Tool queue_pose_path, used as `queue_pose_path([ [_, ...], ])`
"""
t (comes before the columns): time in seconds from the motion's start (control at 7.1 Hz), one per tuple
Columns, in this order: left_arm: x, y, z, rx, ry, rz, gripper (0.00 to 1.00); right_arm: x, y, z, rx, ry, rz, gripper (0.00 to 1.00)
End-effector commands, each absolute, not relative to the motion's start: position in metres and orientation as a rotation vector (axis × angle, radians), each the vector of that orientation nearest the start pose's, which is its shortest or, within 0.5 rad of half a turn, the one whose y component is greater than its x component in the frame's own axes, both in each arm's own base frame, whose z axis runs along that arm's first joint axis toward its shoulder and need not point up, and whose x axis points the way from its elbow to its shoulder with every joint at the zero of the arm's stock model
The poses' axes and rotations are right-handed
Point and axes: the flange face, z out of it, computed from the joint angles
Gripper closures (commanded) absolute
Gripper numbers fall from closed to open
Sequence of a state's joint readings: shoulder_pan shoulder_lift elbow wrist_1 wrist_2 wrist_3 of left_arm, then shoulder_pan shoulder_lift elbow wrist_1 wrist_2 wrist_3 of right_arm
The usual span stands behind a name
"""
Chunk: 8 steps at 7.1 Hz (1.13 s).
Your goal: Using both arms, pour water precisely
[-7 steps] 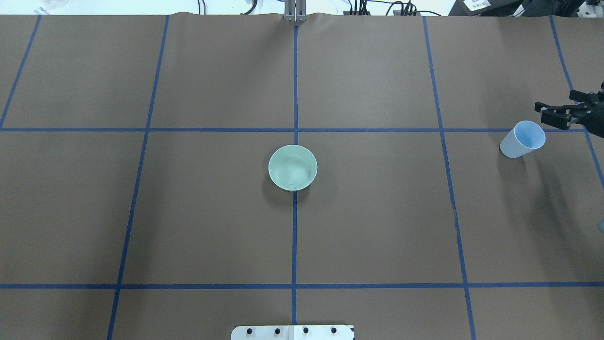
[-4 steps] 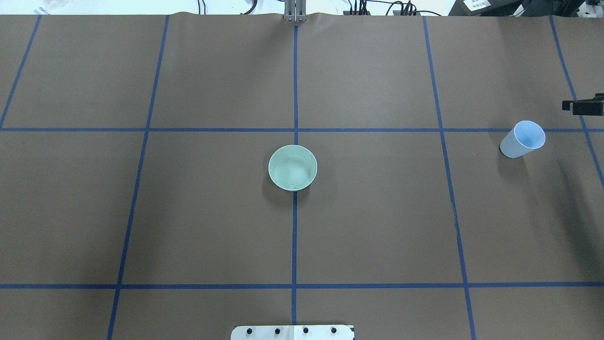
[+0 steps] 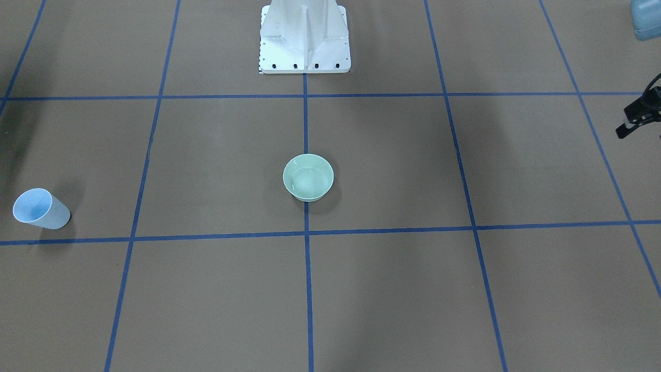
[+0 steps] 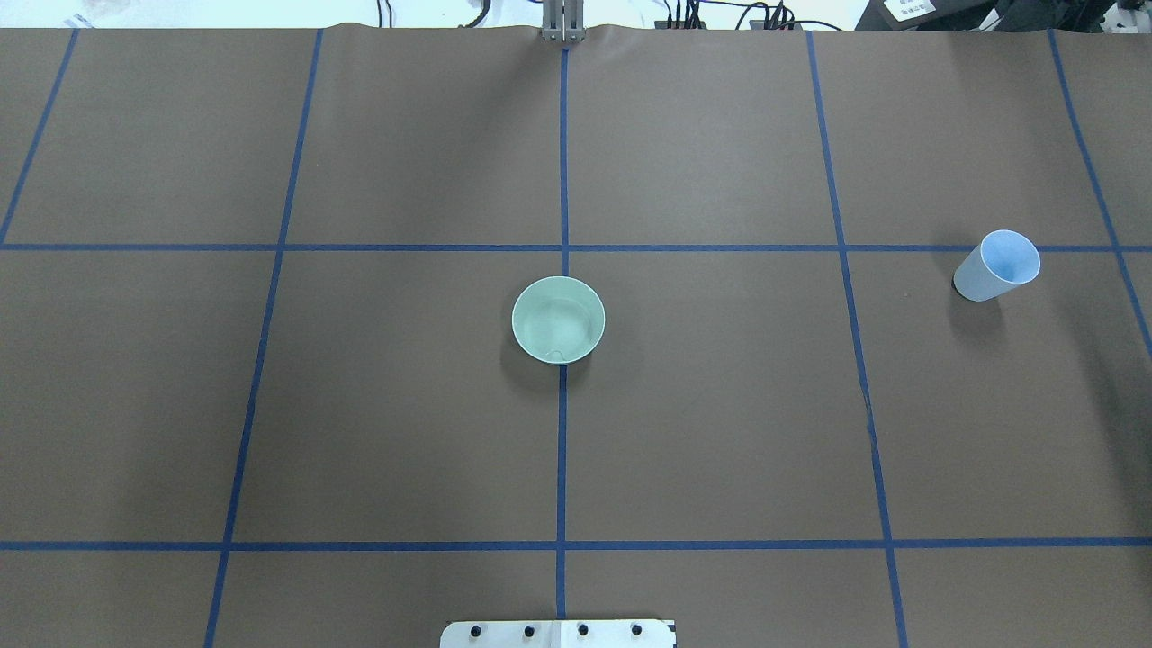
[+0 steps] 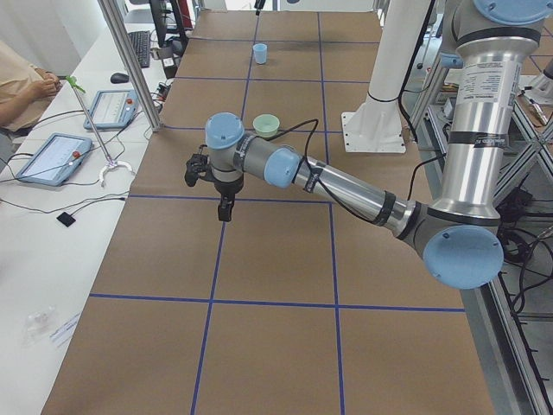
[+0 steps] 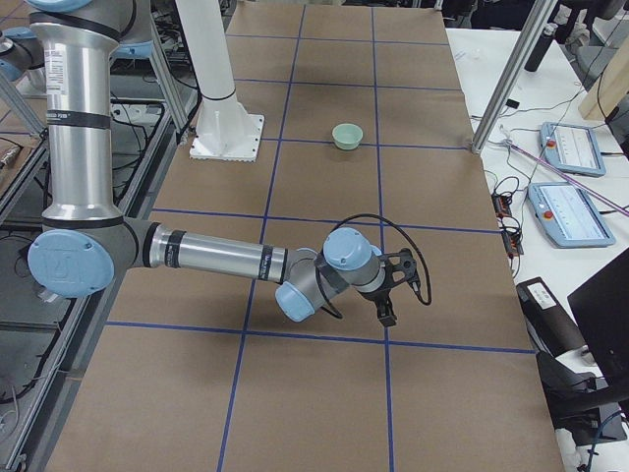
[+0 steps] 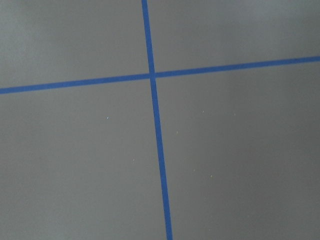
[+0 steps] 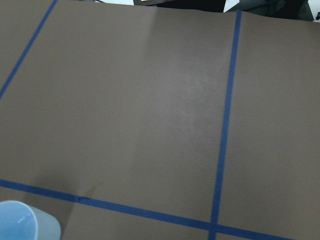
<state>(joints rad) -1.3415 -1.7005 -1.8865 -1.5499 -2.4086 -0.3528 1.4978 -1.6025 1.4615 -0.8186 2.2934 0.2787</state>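
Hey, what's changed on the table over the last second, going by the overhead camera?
The right gripper, which hung open just beyond the blue cup, withdrew toward the robot's right and is now out of the overhead view. It took nothing with it. The blue cup and the green bowl stayed where they were.

The left gripper [image 3: 627, 126] is cut off by the front view's right edge; perhaps only one finger shows. The right gripper [image 6: 385, 315] is too small to read. The blue cup [image 8: 22, 224] is clipped by the right wrist view's corner.
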Motion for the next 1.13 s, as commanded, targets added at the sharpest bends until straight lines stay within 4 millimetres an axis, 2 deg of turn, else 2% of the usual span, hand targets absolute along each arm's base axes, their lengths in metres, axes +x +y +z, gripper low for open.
queue_pose_path([
  [0.0, 0.162, -0.541, 0.368, 0.087, 0.948, 0.075, 0.0, 0.077, -0.509, 0.666, 0.333, -0.717, -0.159, 0.0],
  [0.14, 0.207, -0.548, 0.342, 0.065, 0.945, 0.067, 0.0, 0.102, -0.511, 0.666, 0.271, -0.709, -0.168, 0.0],
  [0.28, 0.252, -0.564, 0.315, 0.019, 0.958, 0.041, 0.0, 0.125, -0.512, 0.643, 0.211, -0.717, -0.116, 0.0],
  [0.42, 0.295, -0.58, 0.291, -0.019, 0.963, 0.035, 0.0, 0.13, -0.499, 0.627, 0.141, -0.717, -0.087, 0.0],
  [0.56, 0.334, -0.589, 0.27, -0.05, 0.968, 0.041, 0.0, 0.128, -0.48, 0.641, 0.104, -0.722, -0.073, 0.0],
  [0.7, 0.363, -0.582, 0.253, -0.055, 0.944, -0.02, 0.0, 0.128, -0.475, 0.641, 0.105, -0.718, -0.073, 0.0],
  [0.99, 0.438, -0.543, 0.209, 0.11, 0.921, -0.044, 0.0, 0.125, -0.457, 0.64, 0.124, -0.717, -0.08, 0.0],
])
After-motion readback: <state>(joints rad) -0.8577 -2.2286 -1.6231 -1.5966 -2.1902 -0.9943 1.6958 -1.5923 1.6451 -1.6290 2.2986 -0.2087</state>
